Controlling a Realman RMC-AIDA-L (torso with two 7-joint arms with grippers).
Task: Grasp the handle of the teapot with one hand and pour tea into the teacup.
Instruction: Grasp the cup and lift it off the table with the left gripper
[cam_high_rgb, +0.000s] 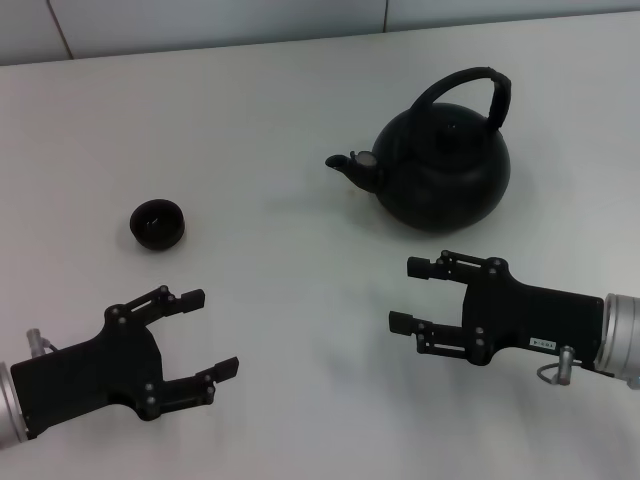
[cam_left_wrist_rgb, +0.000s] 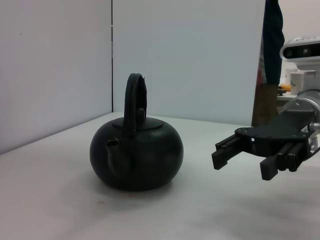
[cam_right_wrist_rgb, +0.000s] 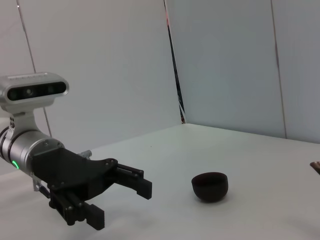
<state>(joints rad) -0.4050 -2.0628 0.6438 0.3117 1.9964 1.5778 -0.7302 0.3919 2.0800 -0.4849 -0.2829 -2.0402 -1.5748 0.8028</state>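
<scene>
The matte-black teapot (cam_high_rgb: 445, 168) stands at the back right of the white table, its spout (cam_high_rgb: 345, 166) pointing left and its arched handle (cam_high_rgb: 470, 90) upright. It also shows in the left wrist view (cam_left_wrist_rgb: 136, 156). The small black teacup (cam_high_rgb: 158, 223) sits at the left and also shows in the right wrist view (cam_right_wrist_rgb: 210, 186). No tea is visible. My right gripper (cam_high_rgb: 412, 294) is open and empty, in front of the teapot and apart from it. My left gripper (cam_high_rgb: 210, 332) is open and empty, in front of the teacup.
The white table (cam_high_rgb: 280, 260) ends at a pale panelled wall (cam_high_rgb: 200, 25) behind. In the left wrist view the right gripper (cam_left_wrist_rgb: 241, 161) hovers beside the teapot. In the right wrist view the left gripper (cam_right_wrist_rgb: 120, 202) shows near the cup.
</scene>
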